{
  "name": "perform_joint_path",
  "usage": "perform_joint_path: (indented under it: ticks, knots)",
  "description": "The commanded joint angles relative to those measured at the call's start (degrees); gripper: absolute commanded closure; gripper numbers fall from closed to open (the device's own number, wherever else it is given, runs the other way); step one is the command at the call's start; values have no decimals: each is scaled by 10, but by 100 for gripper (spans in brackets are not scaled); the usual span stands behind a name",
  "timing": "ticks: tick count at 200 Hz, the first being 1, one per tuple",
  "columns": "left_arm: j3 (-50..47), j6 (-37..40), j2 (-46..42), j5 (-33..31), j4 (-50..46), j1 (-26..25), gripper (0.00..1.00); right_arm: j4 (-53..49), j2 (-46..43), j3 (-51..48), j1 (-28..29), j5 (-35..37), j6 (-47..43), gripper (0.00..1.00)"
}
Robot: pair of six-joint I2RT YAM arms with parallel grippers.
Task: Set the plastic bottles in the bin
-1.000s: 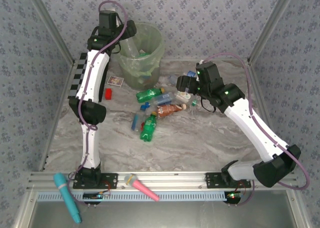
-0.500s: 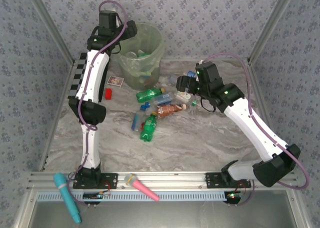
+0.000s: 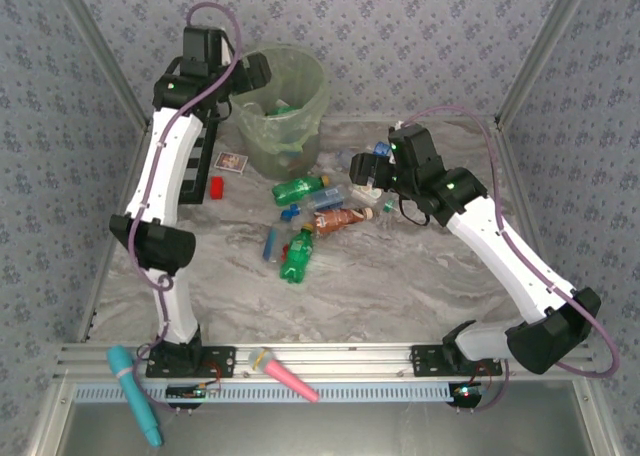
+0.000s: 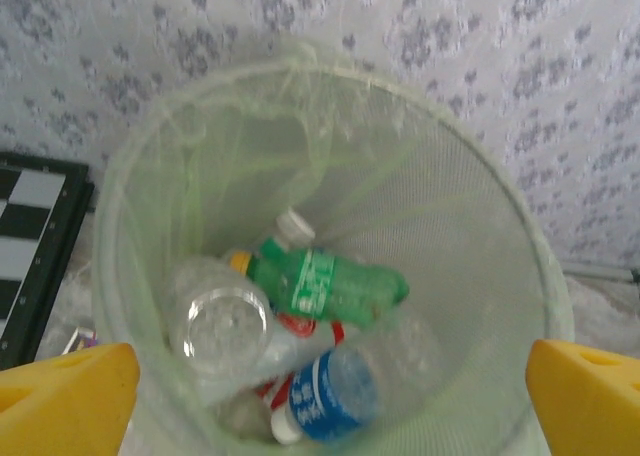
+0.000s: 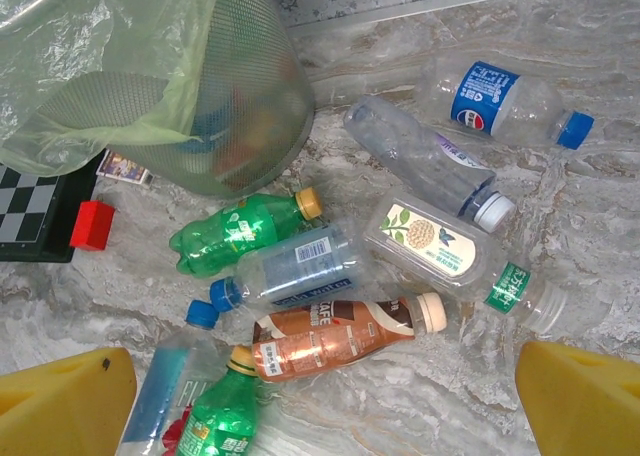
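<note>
Plastic bottles (image 5: 340, 336) lay at least eight on the marble surface (image 5: 400, 416) beside the bin (image 4: 470, 226), two green and one brown, with at least four more inside it. The left end effector (image 3: 252, 72) above the bin and the right end effector (image 3: 362, 166) above the pile both had their fingers apart.

In the right wrist view, the round translucent pale-green bin (image 5: 200, 106) is cut off by the top edge, and a green plastic soda bottle (image 5: 222, 421) by the bottom edge. In the left wrist view, the black-and-white chessboard (image 4: 30, 226) is cropped at the left, and a red-labelled bottle (image 4: 315, 329) is mostly covered by others.
</note>
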Motion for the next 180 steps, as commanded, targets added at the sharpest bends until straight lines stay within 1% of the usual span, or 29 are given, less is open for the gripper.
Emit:
perform_joint_path:
  ticks: [1,30,58,80,95,112,126,138,148,180]
  knots:
    - [-117,5,-79,7,32,-11,2,5,7,7,6,-2,-7,1]
    - [-304,-4,-181,3,84,-18,5,5,9,7,11,-4,-9,1]
    - [-441,-23,-252,9,94,-27,9,6,11,4,18,-4,-8,1]
    - [-532,-43,-285,14,93,-41,10,7,12,2,24,-4,-7,1]
    - [-576,-56,-296,15,94,-56,12,6,14,3,29,-4,-7,1]
    - [-617,-64,-299,13,94,-88,15,5,15,2,31,-3,-8,1]
    - [-638,-68,-294,2,93,-119,15,6,16,3,33,-4,-8,1]
    - [-652,-72,-283,9,94,-135,16,5,15,3,35,-4,-8,1]
    - [-667,-74,-273,13,114,-142,16,4,14,3,37,-2,-7,1]
    - [-695,-66,-233,28,116,-144,18,-2,6,-2,41,4,-7,1]
